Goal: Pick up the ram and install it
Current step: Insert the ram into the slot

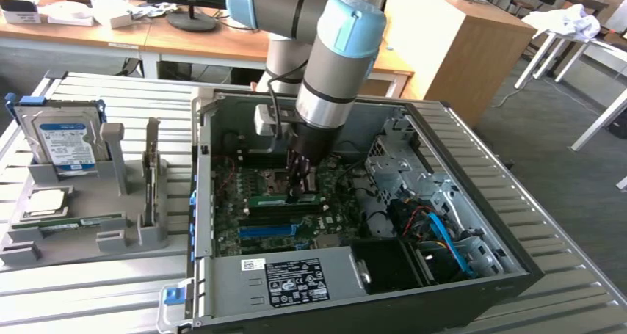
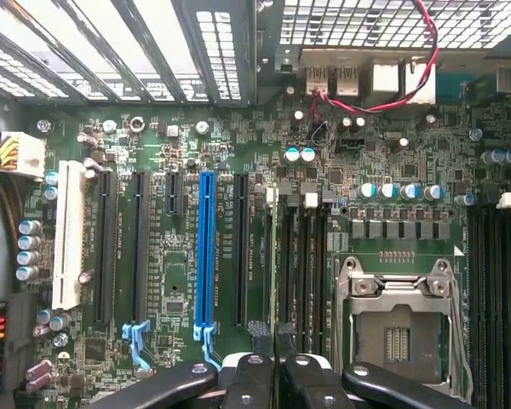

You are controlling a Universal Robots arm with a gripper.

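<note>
At the near edge of the open computer case (image 1: 509, 271), the labelled power supply (image 1: 294, 281) sits clear of the work. Just beyond it, over the motherboard (image 1: 230, 202), the jaws are pinched narrow on the top edge of the ram (image 1: 279, 199). It lies level along the memory slots (image 2: 302, 256), apparently so it can seat straight down. The robot arm (image 1: 338, 62) reaches in from above, since the case lies on its side. At the exterior view's left, a grey holder (image 1: 84, 242) keeps a hard drive (image 1: 64, 139) upright, easy to grasp. Everything rests on a ribbed metal tabletop (image 1: 88, 297). Wooden desks (image 1: 196, 44) and a monitor stand (image 1: 191, 18) stand far behind.
</note>
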